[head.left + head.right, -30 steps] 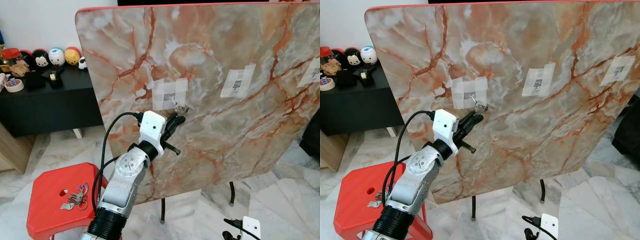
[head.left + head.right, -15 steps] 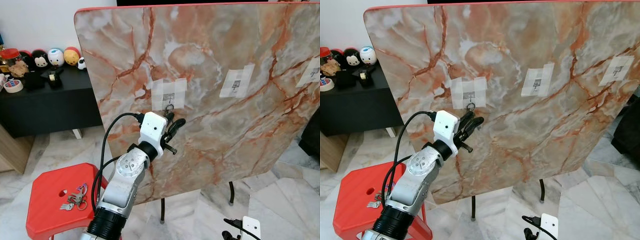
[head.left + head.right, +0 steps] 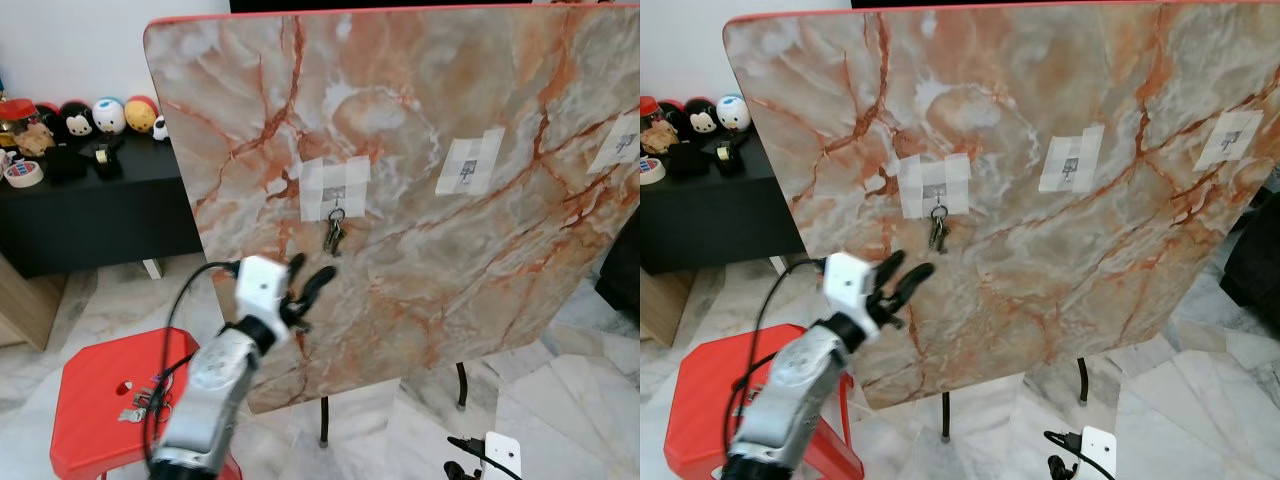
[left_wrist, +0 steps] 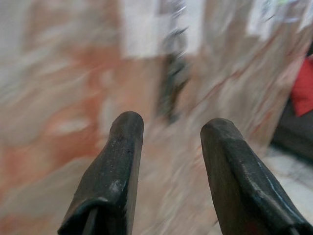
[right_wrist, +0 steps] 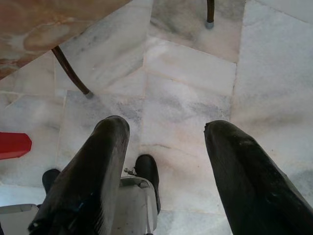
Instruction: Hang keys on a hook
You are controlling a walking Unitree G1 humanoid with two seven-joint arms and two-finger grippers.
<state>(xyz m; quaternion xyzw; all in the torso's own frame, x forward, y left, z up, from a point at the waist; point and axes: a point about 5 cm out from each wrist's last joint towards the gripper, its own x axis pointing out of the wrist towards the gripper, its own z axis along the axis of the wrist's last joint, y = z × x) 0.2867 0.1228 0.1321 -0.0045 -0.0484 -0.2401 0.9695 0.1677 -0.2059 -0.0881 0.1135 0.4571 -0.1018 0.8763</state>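
A bunch of dark keys (image 3: 333,233) hangs from the small hook (image 3: 337,203) on the left taped patch of the upright marble board (image 3: 420,120). My left gripper (image 3: 308,283) is below and left of the keys, apart from them, open and empty. In the left wrist view the keys (image 4: 172,88) show blurred beyond the two black fingers (image 4: 117,166). A second bunch of keys (image 3: 145,401) lies on the red stool (image 3: 95,385). My right gripper (image 5: 161,147) hangs open over the floor.
Two more taped hooks (image 3: 468,167) (image 3: 622,143) sit further right on the board. A black cabinet (image 3: 90,200) with toy figures (image 3: 110,113) stands at the left. The board's thin legs (image 3: 324,420) rest on the marble floor (image 3: 560,400).
My left gripper has let go of the keys and drawn back down and to the left; the keys now hang straight from the hook.
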